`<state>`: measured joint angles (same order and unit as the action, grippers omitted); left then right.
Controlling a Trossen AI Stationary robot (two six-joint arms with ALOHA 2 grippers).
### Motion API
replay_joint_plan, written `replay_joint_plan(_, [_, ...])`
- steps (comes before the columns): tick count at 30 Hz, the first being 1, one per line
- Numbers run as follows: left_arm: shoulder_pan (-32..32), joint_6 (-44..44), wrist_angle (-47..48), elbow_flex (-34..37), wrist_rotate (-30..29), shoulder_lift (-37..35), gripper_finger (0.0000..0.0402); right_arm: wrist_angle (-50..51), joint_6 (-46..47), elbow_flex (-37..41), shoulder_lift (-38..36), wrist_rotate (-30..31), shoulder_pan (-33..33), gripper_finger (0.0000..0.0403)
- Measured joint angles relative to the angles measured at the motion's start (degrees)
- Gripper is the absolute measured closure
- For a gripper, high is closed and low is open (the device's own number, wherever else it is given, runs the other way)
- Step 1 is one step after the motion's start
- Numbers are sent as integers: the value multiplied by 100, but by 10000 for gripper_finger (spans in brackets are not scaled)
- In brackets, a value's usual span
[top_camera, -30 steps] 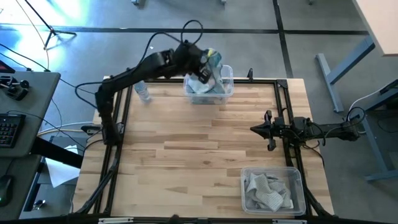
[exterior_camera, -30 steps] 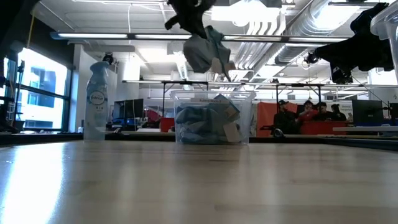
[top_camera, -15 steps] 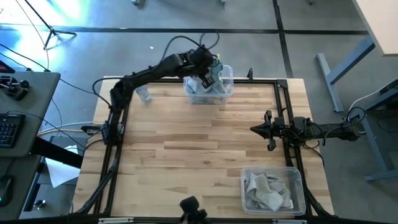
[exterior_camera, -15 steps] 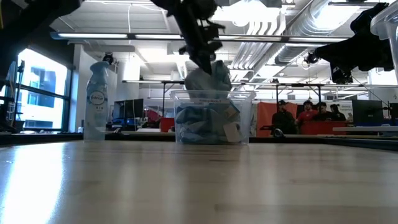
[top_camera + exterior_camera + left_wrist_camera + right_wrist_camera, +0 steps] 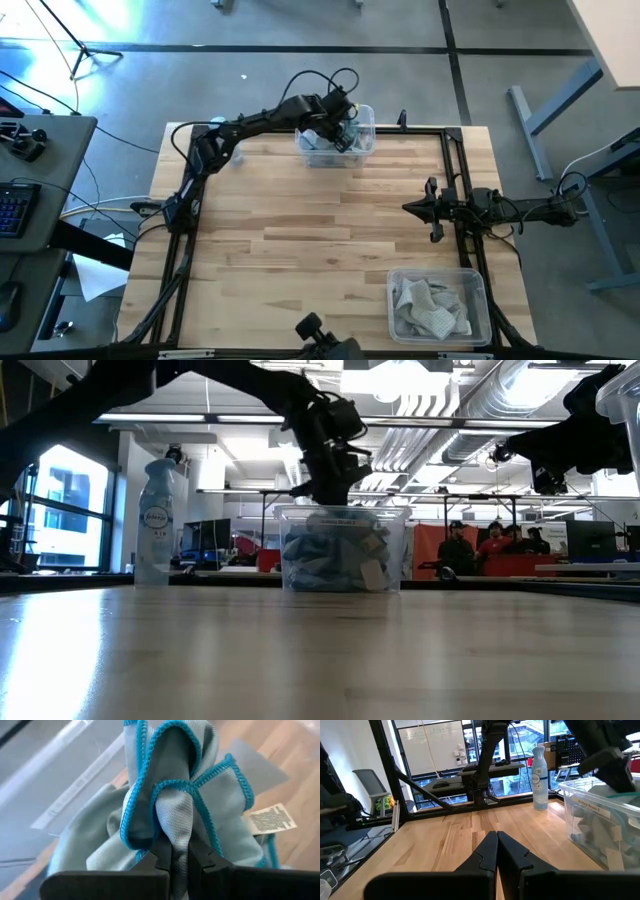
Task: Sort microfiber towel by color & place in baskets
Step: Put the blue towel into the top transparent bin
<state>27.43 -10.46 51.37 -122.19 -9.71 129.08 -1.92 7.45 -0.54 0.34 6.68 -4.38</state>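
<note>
while the left gripper (image 5: 179, 862) clamps one blue towel (image 5: 185, 805), two baskets (image 5: 336, 140) (image 5: 438, 305) hold cloths.

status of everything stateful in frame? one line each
left gripper: shut on blue towel, lowered into the far basket
blue towel: bunched, pinched between the fingers
far basket: holds blue towels, upright
near basket: holds grey towels, upright
grey towels: crumpled in the near basket
right gripper: shut, empty, waiting above the table's right side
spray bottle: upright, beside the far basket
</note>
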Motion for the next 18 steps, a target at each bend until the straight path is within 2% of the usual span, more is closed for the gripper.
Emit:
replay_joint_plan(4, [113,-608,75,0,84,110,390,-2,1,1,0,0,0,402])
replay_joint_plan(10, [228,-2368,7,2,87,234,367,-2,0,2,0,0,0,402])
replay_joint_plan(18, [237,-2700,-249,7,315,405,351,-2,0,2,2,0,1,402])
